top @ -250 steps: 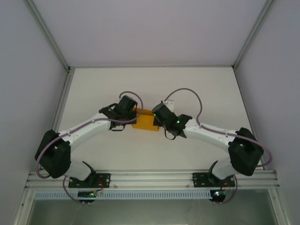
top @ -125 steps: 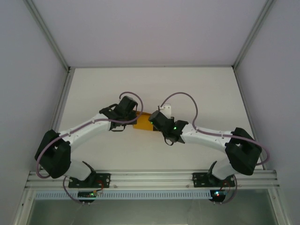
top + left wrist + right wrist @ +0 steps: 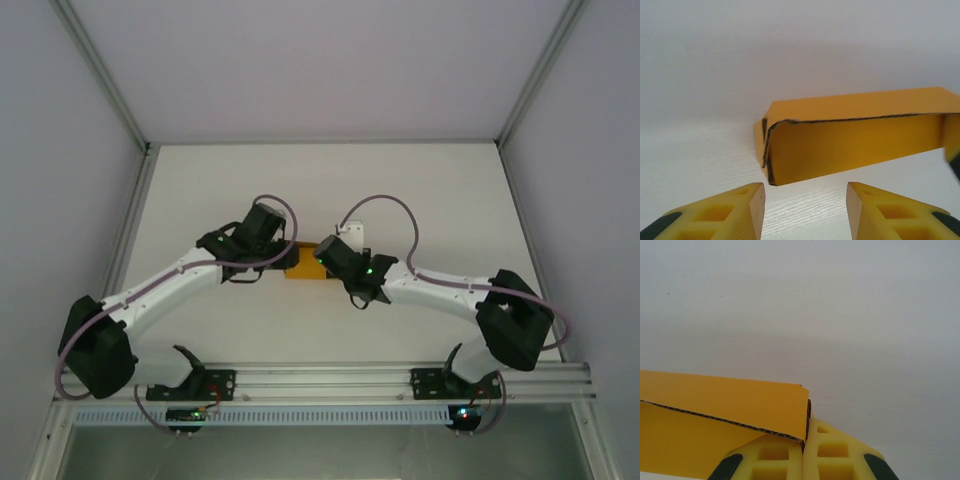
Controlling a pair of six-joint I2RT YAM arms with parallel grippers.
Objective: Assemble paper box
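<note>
Top external view records the paper box point(image 3: 303, 269) held above the table point(image 3: 420, 190) between the two wrists. Less of its orange card shows than a second ago: the right arm has closed in over the box's right end, and the left arm's elbow has swung outward, away from the box.

Left wrist view shows the left hand point(image 3: 805, 212) with fingers apart, just short of the box and not touching it. The box's left end stands unsealed, with raw card edges visible along the fold.

Right wrist view shows the right hand point(image 3: 805, 445) with fingers together, pinching a panel edge at the box's right end.

Assessment: the right hand alone now steadies the box, which leaves the left hand free to work on the left end. The box reads as a folded sleeve whose left end is not yet closed, so the task is judged part done.

Risk: the thin card may buckle or pivot if that end is pushed against a single pinch.
</note>
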